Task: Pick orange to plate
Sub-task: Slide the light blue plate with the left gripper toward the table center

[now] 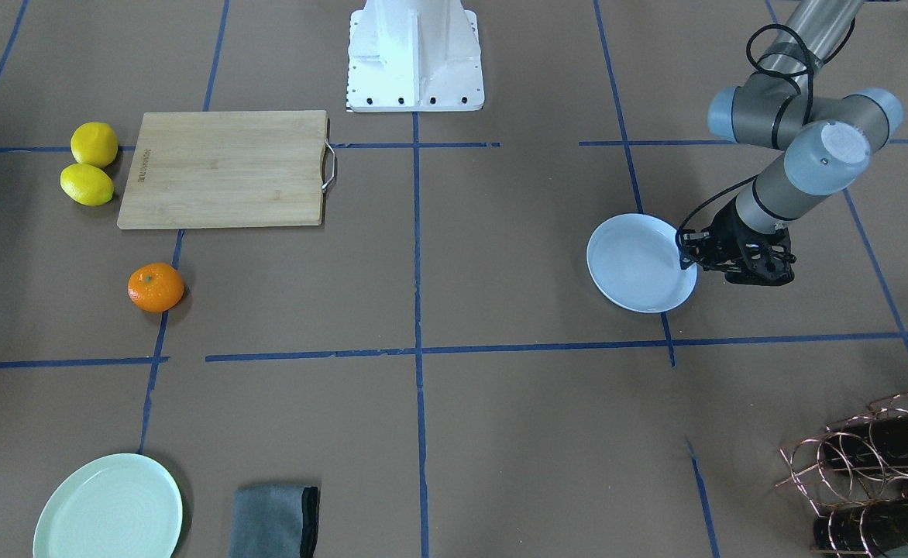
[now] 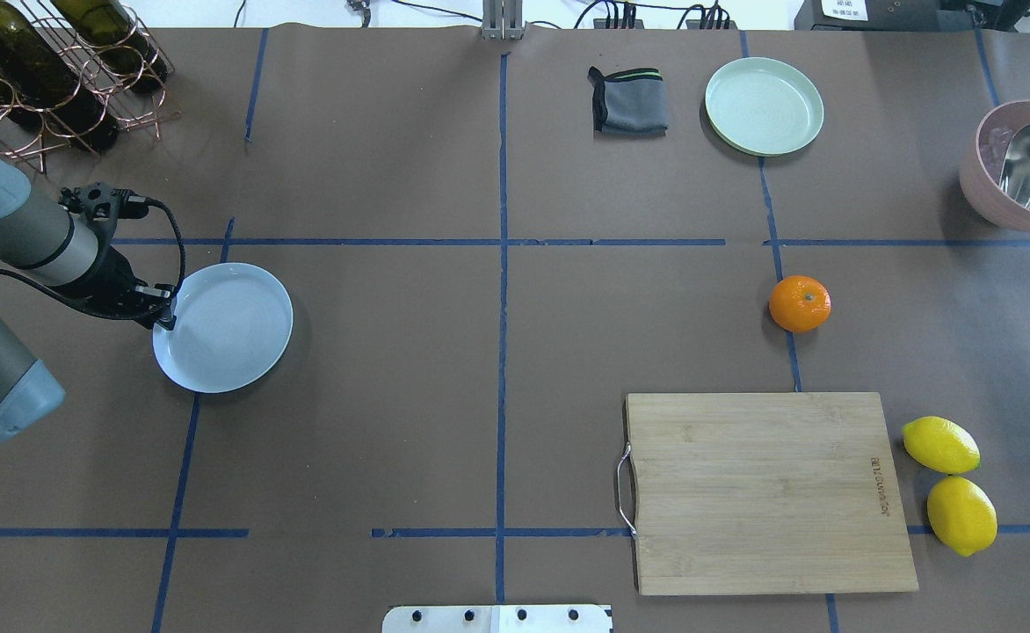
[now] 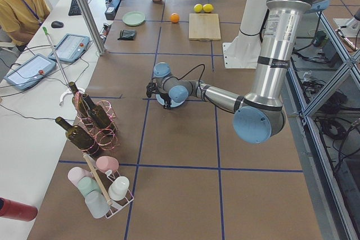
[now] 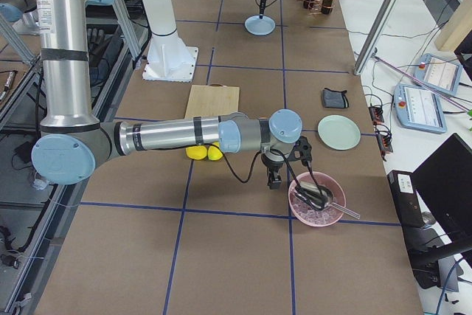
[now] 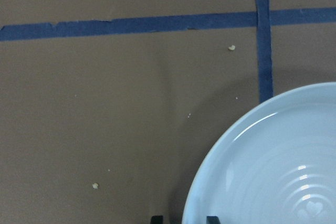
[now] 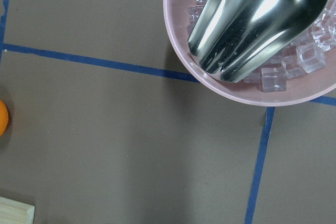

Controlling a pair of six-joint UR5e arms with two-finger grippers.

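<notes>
The orange lies alone on the brown table, right of centre in the overhead view, and peeks in at the left edge of the right wrist view. The bluish-white plate sits flat far to the left. My left gripper is at its near-left rim; in the left wrist view its two fingertips straddle the rim closely, closing on it. My right gripper hangs beside the pink bowl, fully open.
A wooden cutting board lies near the orange, with two lemons to its right. A pale green plate and grey cloth lie at the far side. A pink bowl holds ice and a scoop. A bottle rack stands far left.
</notes>
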